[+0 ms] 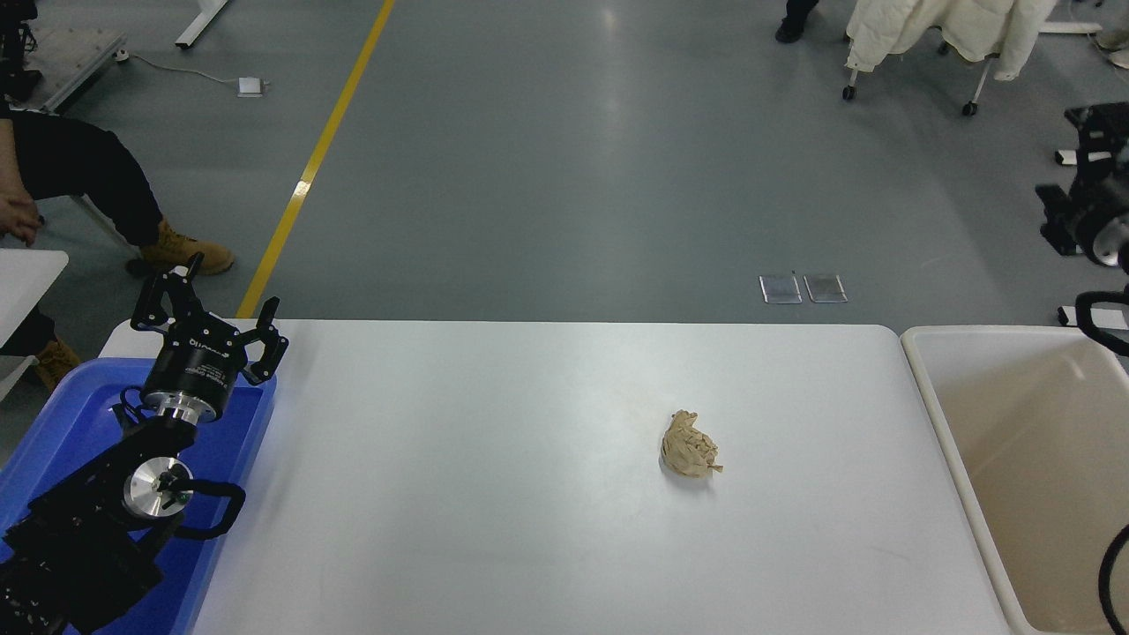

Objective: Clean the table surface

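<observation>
The white table surface [494, 476] carries one crumpled tan paper ball [690, 445], right of its middle. My left gripper [210, 295] is parked open and empty at the lower left, over the blue tray [53, 432]. My right gripper [1087, 176] is raised at the picture's right edge, above and beyond the far side of the cream-white bin [935, 414], far from the paper ball. Part of it is cut off by the frame, but its fingers show spread open.
The bin stands against the table's right end and looks empty inside. A seated person's leg and boot [181, 251] are beyond the table's far left corner. A chair draped with a white coat [935, 31] stands on the floor at the far right.
</observation>
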Robot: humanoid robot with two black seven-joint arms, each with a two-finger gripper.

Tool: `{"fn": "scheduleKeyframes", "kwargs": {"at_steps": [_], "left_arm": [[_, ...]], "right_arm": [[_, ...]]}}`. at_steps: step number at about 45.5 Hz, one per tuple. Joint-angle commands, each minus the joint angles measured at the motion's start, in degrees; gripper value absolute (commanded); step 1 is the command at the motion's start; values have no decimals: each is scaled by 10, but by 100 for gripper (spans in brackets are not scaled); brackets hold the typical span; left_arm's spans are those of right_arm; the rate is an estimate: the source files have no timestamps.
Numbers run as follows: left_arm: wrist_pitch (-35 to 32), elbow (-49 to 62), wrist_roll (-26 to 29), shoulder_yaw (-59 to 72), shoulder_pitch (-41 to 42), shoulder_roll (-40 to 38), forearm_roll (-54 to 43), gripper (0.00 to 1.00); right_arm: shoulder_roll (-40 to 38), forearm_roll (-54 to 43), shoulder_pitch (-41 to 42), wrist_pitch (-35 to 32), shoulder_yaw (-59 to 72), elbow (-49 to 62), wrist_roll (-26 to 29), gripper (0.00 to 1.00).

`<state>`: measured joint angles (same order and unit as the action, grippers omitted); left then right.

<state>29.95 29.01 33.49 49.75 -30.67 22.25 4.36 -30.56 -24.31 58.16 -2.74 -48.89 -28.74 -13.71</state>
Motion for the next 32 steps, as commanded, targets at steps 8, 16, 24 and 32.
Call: {"fn": "scheduleKeyframes", "kwargs": {"at_steps": [8, 16, 24, 32], "left_arm": [[0, 0, 0, 0, 0, 0, 0, 100], [0, 0, 0, 0, 0, 0, 0, 100], [-1, 0, 0, 0, 0, 0, 0, 100], [0, 0, 0, 0, 0, 0, 0, 100]], "right_arm": [[74, 1, -92, -15, -225, -83, -4, 99], [105, 1, -154, -30, -227, -83, -48, 99], [138, 1, -218, -57, -226, -82, -74, 99], [144, 1, -249, -73, -221, -80, -75, 99]]}}
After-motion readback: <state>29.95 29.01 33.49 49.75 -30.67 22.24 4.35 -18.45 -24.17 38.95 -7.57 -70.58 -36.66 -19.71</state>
